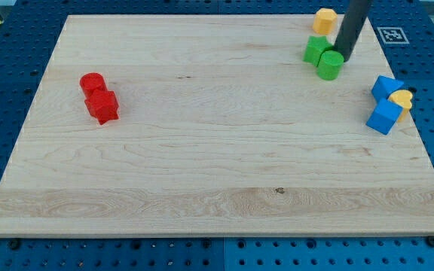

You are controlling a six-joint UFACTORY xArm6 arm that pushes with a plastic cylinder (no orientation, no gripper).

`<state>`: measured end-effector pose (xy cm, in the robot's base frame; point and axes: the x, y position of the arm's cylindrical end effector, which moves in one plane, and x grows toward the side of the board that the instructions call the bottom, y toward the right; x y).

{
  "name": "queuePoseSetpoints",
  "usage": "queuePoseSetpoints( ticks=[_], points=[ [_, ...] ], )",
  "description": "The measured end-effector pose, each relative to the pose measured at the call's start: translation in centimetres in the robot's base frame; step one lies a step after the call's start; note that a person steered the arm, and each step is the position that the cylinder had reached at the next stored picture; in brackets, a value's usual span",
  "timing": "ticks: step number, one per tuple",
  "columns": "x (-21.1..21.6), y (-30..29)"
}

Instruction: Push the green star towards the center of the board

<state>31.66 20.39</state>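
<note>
The green star (316, 49) lies near the board's top right, touching a green cylinder (330, 65) just below and to its right. My tip (342, 54) stands right behind the green cylinder, to the right of the green star and very close to both. The dark rod rises from there toward the view's top edge.
A yellow block (324, 20) sits above the green star at the board's top edge. Two blue blocks (385, 88) (383, 116) and a yellow heart (401, 100) cluster at the right edge. A red cylinder (92, 83) and a red star-like block (102, 106) sit at the left. The wooden board (217, 173) lies on a blue pegboard.
</note>
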Motion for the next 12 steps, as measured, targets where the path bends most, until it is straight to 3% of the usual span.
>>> queuePoseSetpoints(
  ticks=[1, 3, 5, 8, 9, 12],
  points=[
    [0.0, -2.3],
    [0.1, -1.0],
    [-3.1, -3.6],
    [-2.8, -20.4],
    [-0.4, -22.8],
    [-1.7, -14.4]
  ],
)
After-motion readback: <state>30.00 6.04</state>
